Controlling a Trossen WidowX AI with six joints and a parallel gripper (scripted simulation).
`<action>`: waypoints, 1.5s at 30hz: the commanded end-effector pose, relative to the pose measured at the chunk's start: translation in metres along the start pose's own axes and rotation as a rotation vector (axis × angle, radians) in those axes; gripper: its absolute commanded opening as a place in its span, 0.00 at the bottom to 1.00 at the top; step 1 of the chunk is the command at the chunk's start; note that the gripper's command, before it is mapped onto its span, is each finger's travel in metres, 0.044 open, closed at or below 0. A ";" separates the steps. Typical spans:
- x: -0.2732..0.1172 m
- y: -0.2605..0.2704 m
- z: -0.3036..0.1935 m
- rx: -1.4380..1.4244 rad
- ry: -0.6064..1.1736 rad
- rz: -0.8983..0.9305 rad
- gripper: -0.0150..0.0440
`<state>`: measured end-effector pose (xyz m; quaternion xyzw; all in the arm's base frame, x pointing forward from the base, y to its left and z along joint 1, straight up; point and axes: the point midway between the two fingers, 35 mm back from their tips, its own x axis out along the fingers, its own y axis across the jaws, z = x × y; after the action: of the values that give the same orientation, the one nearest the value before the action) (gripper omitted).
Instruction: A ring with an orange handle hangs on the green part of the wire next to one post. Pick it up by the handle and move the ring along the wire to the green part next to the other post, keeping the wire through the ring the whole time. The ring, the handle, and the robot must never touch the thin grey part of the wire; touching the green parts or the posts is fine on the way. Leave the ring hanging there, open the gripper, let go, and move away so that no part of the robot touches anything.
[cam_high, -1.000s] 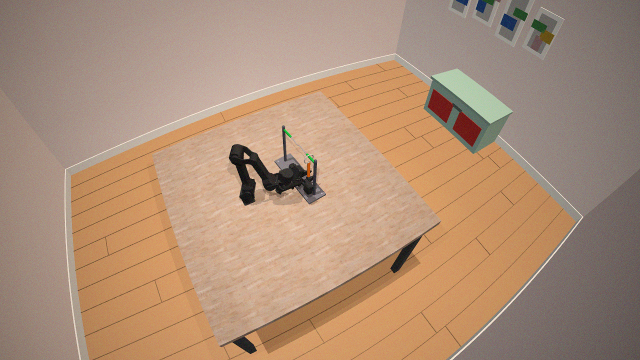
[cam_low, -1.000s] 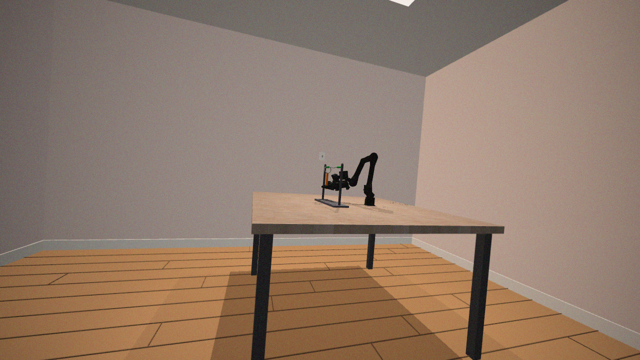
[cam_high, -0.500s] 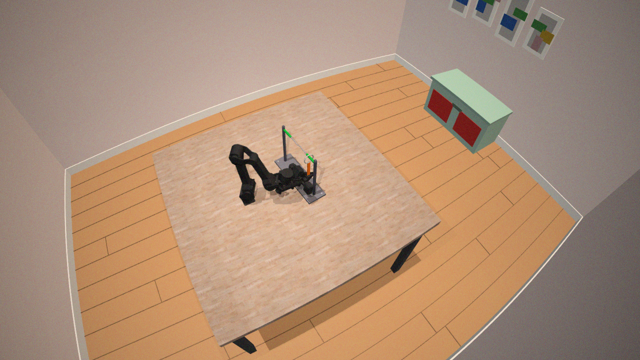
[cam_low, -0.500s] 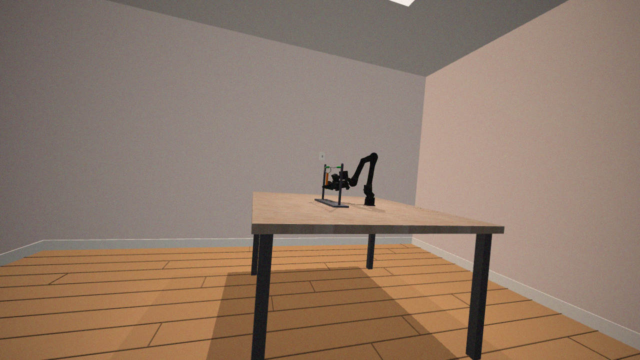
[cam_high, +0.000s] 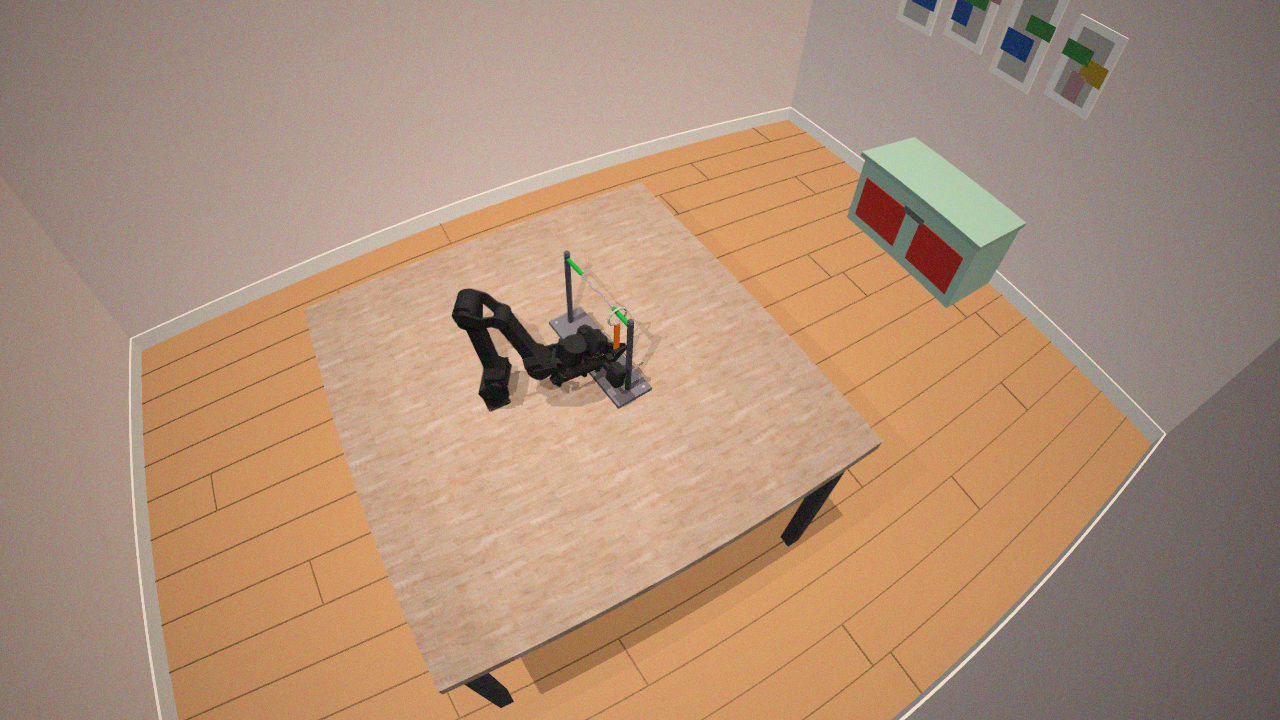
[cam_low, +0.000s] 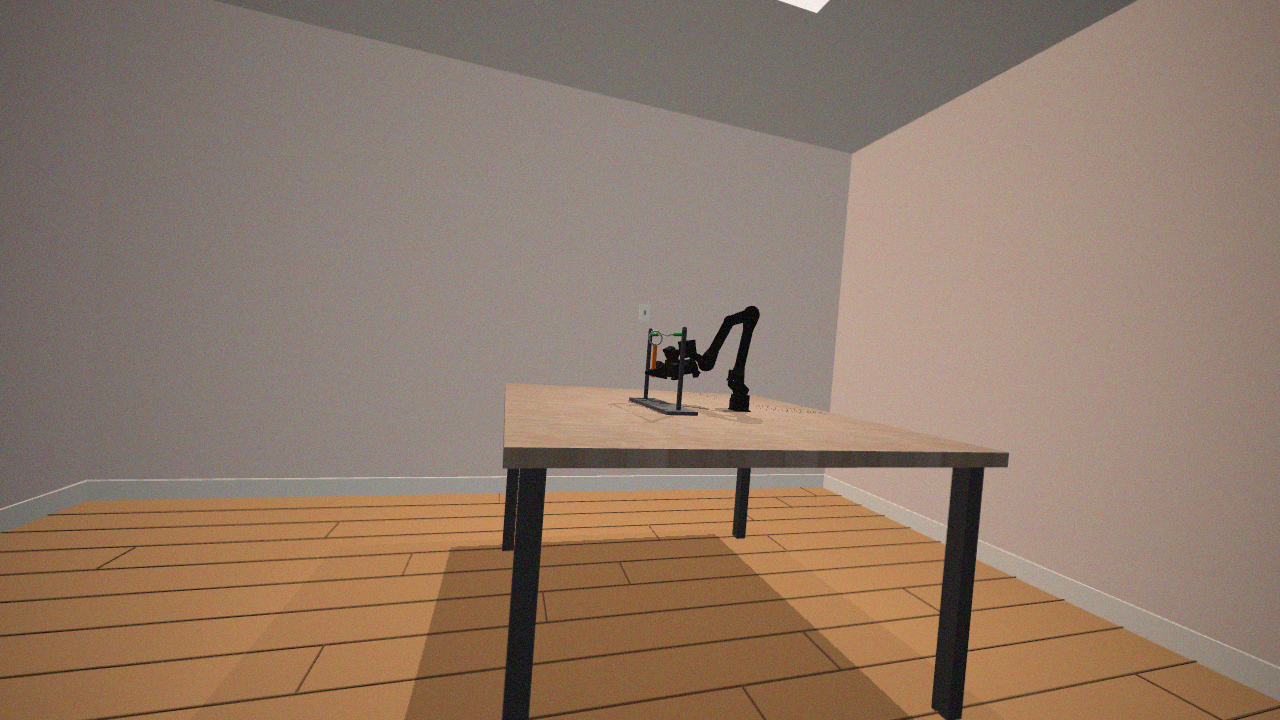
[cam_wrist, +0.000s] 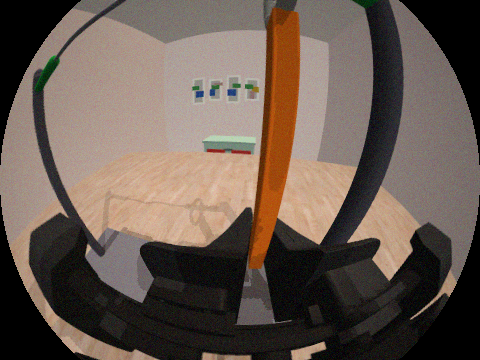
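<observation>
The orange handle (cam_high: 616, 334) (cam_low: 654, 355) (cam_wrist: 283, 100) hangs nearly upright below its grey ring (cam_high: 609, 317). The ring is around the near green part (cam_high: 622, 317) beside the near post (cam_high: 630, 358) (cam_wrist: 387, 100). My gripper (cam_high: 619, 351) (cam_wrist: 254, 212) is shut on the handle's lower end. The far green part (cam_high: 575, 266) (cam_low: 676, 334) (cam_wrist: 48, 73) meets the far post (cam_high: 569, 291) (cam_low: 682, 367) (cam_wrist: 42, 130). The thin grey wire (cam_wrist: 86, 27) runs between the green parts. The ring's top is out of the wrist view; exact ring contact is too small to tell.
The posts stand on a grey base plate (cam_high: 563, 325) (cam_wrist: 120, 265) on the wooden table (cam_high: 554, 501) (cam_low: 572, 429). The near post stands close to the right of the handle and right finger in the wrist view. A mint cabinet (cam_high: 939, 192) (cam_wrist: 230, 142) stands beyond the table.
</observation>
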<state>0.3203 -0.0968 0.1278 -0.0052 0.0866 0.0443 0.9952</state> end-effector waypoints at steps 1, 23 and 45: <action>-0.001 -0.001 0.012 -0.008 -0.016 -0.004 0.00; -0.001 -0.001 0.013 -0.008 -0.016 -0.004 0.00; -0.001 0.007 0.013 -0.008 -0.012 -0.003 0.00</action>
<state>0.3217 -0.0928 0.1381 -0.0082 0.0827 0.0439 0.9956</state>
